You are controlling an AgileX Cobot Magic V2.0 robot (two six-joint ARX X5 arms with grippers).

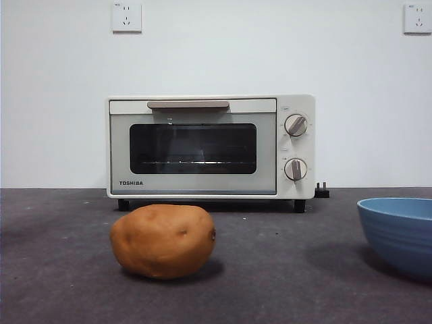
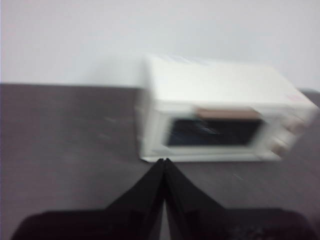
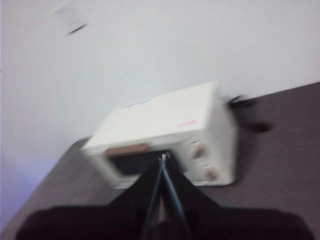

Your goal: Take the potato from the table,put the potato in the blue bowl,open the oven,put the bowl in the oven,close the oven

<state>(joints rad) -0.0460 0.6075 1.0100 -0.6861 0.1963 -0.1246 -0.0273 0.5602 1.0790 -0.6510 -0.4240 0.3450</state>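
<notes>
blue bowl [image 1: 398, 233] and potato [image 1: 164, 240] sit apart on the table [image 1: 283, 283].

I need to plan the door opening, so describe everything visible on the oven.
The oven is a cream-white Toshiba toaster oven standing upright on black feet at the back of the table, close to the white wall. Its dark glass door is shut, with a beige bar handle across the top and a wire rack visible inside. Two round knobs sit one above the other to the right of the door. Nothing touches it except the table; the potato lies well in front.
</notes>
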